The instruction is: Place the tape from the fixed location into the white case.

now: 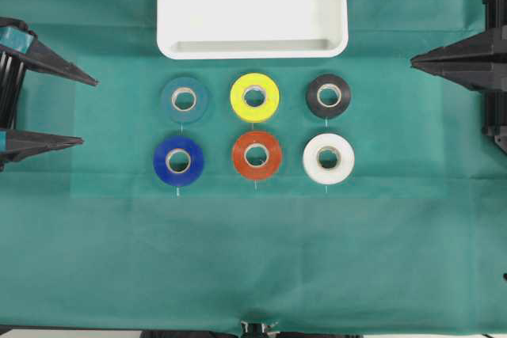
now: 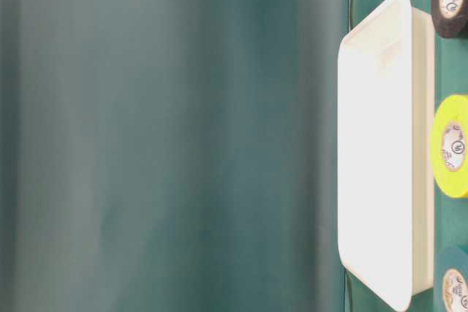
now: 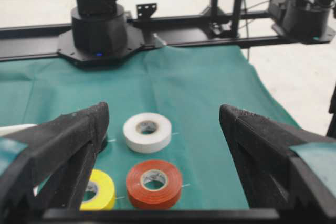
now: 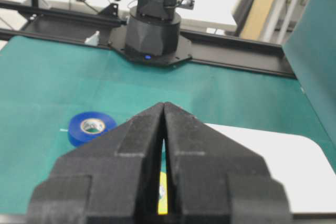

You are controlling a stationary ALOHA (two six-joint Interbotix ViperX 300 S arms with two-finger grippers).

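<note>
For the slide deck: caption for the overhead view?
Six tape rolls in a grid below the empty white case; left gripper open, right gripper shut, both clear.

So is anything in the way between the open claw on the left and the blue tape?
No. Only bare green cloth lies between the left gripper and the royal-blue tape. But the teal roll sits between that tape and the white case.

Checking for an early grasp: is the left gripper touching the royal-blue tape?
Apart. The overhead view shows the open left gripper at the left edge, with bare green cloth between its fingertips and the royal-blue tape.
</note>
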